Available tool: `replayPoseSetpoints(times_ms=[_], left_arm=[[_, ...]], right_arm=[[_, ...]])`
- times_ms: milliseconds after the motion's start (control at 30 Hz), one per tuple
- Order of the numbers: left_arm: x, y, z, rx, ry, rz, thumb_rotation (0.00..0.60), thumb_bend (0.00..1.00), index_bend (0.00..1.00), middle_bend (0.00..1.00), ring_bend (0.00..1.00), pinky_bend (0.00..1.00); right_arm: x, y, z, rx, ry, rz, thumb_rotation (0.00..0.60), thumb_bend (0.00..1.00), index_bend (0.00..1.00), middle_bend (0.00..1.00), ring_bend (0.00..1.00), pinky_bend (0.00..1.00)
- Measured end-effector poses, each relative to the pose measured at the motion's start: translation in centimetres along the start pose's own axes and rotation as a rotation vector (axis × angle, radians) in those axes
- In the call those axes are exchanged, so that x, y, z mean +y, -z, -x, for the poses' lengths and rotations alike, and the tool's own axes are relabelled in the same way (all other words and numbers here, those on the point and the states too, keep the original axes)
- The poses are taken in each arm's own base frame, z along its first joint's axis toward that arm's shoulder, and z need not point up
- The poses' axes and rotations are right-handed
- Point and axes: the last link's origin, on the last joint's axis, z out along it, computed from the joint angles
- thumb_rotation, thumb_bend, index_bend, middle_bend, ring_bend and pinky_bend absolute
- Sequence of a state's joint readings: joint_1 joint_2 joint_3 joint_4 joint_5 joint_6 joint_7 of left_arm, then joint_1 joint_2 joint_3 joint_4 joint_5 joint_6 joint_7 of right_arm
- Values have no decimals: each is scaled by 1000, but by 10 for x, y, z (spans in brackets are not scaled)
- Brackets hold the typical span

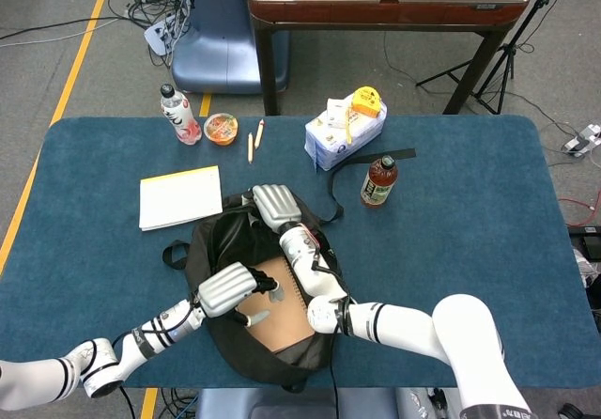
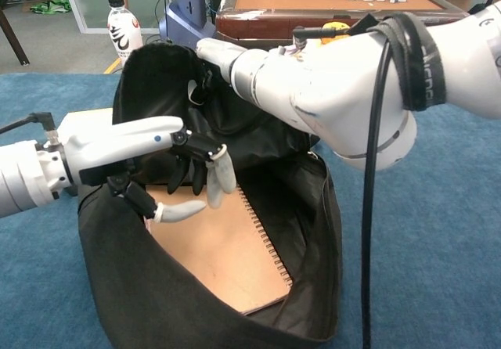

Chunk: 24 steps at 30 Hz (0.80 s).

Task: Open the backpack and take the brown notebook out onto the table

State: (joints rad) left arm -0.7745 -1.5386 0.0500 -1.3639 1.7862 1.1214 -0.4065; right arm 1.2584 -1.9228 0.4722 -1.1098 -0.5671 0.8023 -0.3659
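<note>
Your left hand (image 2: 160, 169) hovered open, fingers spread, just above the brown notebook (image 2: 223, 247), which lay flat inside the opened backpack (image 2: 313, 232), while your right hand (image 1: 269, 205) gripped the bag's upper flap and held the mouth apart. To do this well, you needed fingers under the free edge opposite the spiral before lifting.

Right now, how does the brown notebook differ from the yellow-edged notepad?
The brown notebook lies inside the open backpack; the notepad lies on the bare table. The notebook has a brown cover and a spiral binding; the notepad is white with a yellow edge. The left hand hovers over the notebook; the backpack is right beside the notepad. Both lie flat.
</note>
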Motion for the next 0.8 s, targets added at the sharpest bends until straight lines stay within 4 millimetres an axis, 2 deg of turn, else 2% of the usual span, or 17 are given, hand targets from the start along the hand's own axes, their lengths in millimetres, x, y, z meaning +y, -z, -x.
replayPoseSetpoints(times_ms=[200, 467, 567, 800], left_arm=[[-6, 10, 8, -42, -131, -3, 600, 358, 286, 392, 421, 552], [-4, 28, 23, -123, -173, 4, 600, 320, 43, 164, 225, 411], [0, 31, 25, -108, -189, 9, 600, 305, 4, 124, 190, 381], [13, 29, 32, -74, -190, 42, 600, 293, 0, 97, 162, 350]], right_arm=[[2, 0, 1, -7, 1, 1, 600, 738, 643, 429, 337, 405], [3, 1, 1, -11, 2, 1, 600, 738, 643, 426, 337, 406], [3, 2, 1, -11, 6, 0, 600, 738, 643, 426, 337, 405], [3, 5, 5, -20, 12, -3, 600, 738, 643, 424, 337, 406]])
